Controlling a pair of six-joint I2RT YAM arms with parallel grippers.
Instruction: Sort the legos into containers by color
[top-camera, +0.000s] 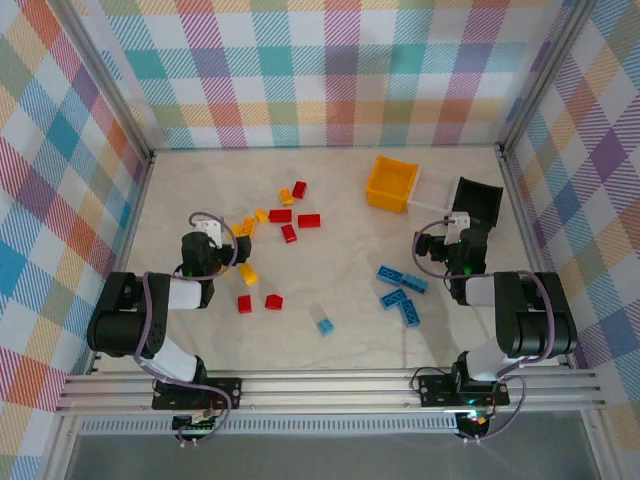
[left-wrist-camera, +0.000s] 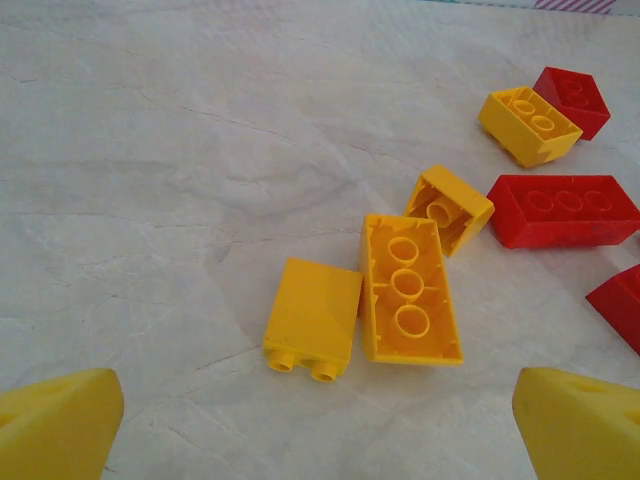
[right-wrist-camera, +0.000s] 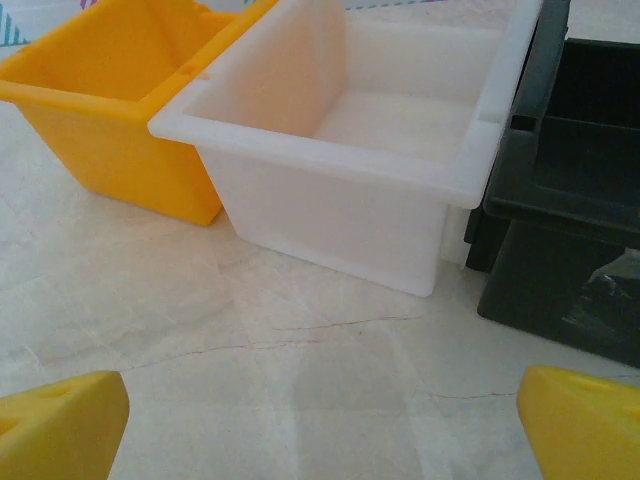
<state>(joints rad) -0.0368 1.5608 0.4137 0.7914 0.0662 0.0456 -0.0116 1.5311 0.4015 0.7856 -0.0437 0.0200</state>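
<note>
Currently both stand released: left gripper (left-wrist-camera: 320, 428) by yellow legos (left-wrist-camera: 408, 290), right gripper (right-wrist-camera: 320, 428) facing 3 containers (right-wrist-camera: 300, 150).

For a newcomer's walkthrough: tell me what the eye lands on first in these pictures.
Red and yellow bricks lie scattered left of centre on the pale table, with blue bricks further right. At the far right stand an orange bin, a white bin and a black bin, side by side. The left gripper hangs open over yellow pieces, and the right gripper faces the bins, also open.
</note>
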